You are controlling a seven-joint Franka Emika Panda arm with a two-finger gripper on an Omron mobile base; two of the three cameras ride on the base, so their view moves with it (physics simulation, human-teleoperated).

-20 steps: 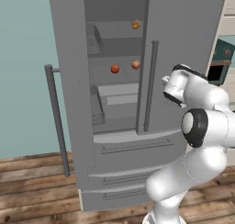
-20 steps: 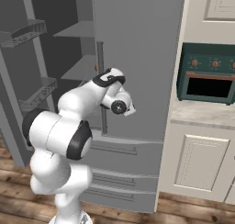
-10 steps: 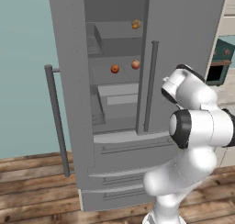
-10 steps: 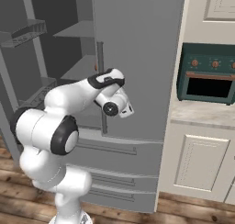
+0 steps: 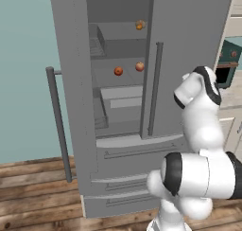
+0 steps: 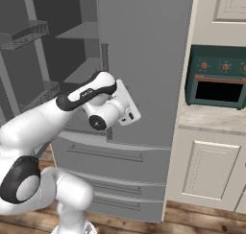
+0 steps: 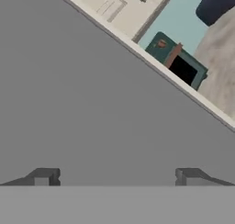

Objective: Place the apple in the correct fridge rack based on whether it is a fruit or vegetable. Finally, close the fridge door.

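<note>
Left base view: the apple (image 5: pixel 140 66) is sitting on the middle fridge rack (image 5: pixel 127 79), at its right end, with a second reddish round thing (image 5: pixel 118 71) just beside it to the left. An orange-brown fruit (image 5: pixel 139 25) is resting on the shelf above. Neither the apple nor its neighbours have shifted over the last second, and the base is holding its place too.

What is changing is the arm. It has been swinging away from the open compartment and over in front of the closed right-hand door (image 6: pixel 144 60), the elbow dropping low while the forearm rises. I am reading that as the placing step being finished and the arm repositioning for the door.

In the hand view the gripper (image 7: pixel 117 177) is spread wide with nothing between its tips, and it is looking almost flat onto the plain grey face of that door, with the green oven (image 7: pixel 179 62) tilted at the upper right.

The left door (image 5: pixel 71 83) is still standing open, its long handle (image 5: pixel 56 121) well apart from the hand, on the far side of the compartment. I am judging that the arm needs to get round to that door before anything can be pushed shut.
</note>
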